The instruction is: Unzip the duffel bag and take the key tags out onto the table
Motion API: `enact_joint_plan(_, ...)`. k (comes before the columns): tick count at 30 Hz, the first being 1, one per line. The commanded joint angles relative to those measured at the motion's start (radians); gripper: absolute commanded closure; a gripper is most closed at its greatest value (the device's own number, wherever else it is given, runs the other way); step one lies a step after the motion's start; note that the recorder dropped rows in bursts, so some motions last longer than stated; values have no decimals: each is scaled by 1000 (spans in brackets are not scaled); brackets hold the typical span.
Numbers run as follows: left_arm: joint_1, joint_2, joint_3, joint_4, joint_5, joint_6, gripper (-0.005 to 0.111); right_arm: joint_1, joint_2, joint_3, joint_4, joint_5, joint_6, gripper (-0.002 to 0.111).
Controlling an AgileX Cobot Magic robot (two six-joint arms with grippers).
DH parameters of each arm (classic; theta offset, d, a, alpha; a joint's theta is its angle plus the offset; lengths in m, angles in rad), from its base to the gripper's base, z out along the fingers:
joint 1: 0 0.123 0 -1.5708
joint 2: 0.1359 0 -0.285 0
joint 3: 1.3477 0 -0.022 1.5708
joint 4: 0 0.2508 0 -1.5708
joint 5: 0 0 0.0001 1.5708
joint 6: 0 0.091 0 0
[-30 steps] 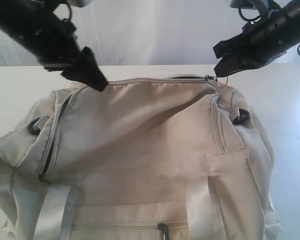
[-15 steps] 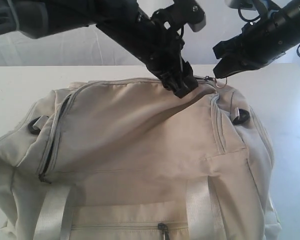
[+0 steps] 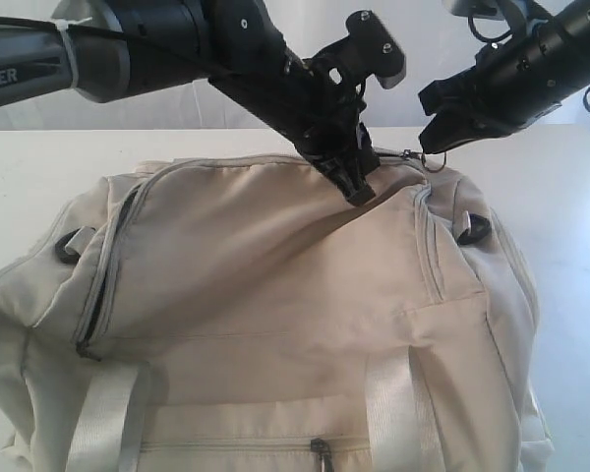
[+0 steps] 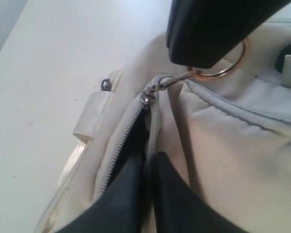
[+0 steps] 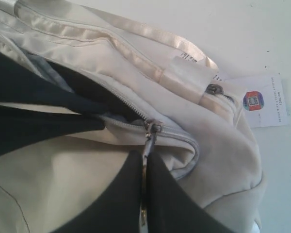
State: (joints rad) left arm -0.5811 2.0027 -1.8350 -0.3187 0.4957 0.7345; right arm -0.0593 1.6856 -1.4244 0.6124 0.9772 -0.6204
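Observation:
The cream duffel bag point(image 3: 275, 275) lies on the white table point(image 3: 20, 187) and fills most of the exterior view. My right gripper point(image 3: 435, 138) is at the bag's far right top corner, shut on the metal ring pull point(image 4: 228, 70) of the top zipper. The slider point(image 5: 153, 127) sits at the end of the zipper, which gapes slightly beside it, showing dark inside. My left gripper point(image 3: 356, 187) reaches across just left of it, its jaws pinched on the bag's fabric edge point(image 4: 153, 141) along the zipper. The key tags are hidden.
Black D-rings point(image 3: 472, 228) sit at both ends of the bag. Webbing handles point(image 3: 103, 413) and a front pocket zipper point(image 3: 320, 450) face the near edge. A white paper label point(image 5: 259, 99) lies on the table behind the bag. Bare tabletop point(image 4: 48, 73) surrounds the bag.
My left arm swung from the bag's far left corner across to the zipper end on the right, and its jaws closed on the fabric there. The right gripper has not moved.

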Motion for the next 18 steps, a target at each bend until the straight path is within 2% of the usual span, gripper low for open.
enact_joint_plan(1,-1,-5,-7,-2,47,0,107,-11,-11,4,3,-3,-12,108)
enact_joint_plan(18,6,-71,-16,352,133,-215,107,-11,-11,4,-20,-23,-12,108)
